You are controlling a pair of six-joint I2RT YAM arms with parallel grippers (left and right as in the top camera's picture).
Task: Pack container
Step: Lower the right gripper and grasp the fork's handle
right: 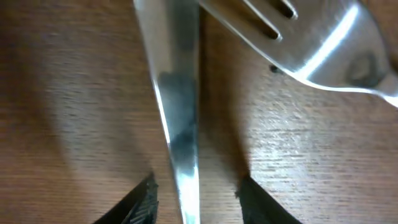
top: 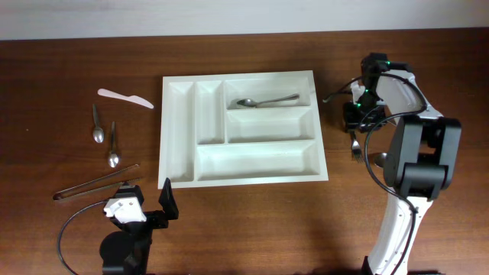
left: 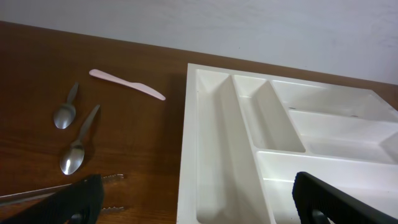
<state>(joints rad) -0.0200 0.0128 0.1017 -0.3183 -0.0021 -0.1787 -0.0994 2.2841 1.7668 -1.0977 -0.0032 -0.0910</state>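
Observation:
The white five-compartment tray [top: 319, 164] lies mid-table, with one metal spoon [top: 267, 101] in its top long slot. It also shows in the left wrist view [left: 186, 130]. My right gripper [top: 353, 121] is low over the table to the right of the tray. In the right wrist view its fingers [right: 196, 186] are open on either side of a flat shiny metal utensil [right: 177, 118], with gaps on both sides. A metal fork [right: 323, 43] lies beside it, and the utensil between the fingers also shows in the overhead view [top: 355, 147]. My left gripper [top: 149, 208] [left: 205, 205] is open and empty at the tray's front left corner.
Left of the tray lie a pink plastic knife [top: 124, 97] [left: 127, 84], two metal spoons [top: 97, 126] [top: 113, 149] and metal tongs [top: 95, 185] [left: 37, 194]. The right arm's cable loops over the table right of the tray.

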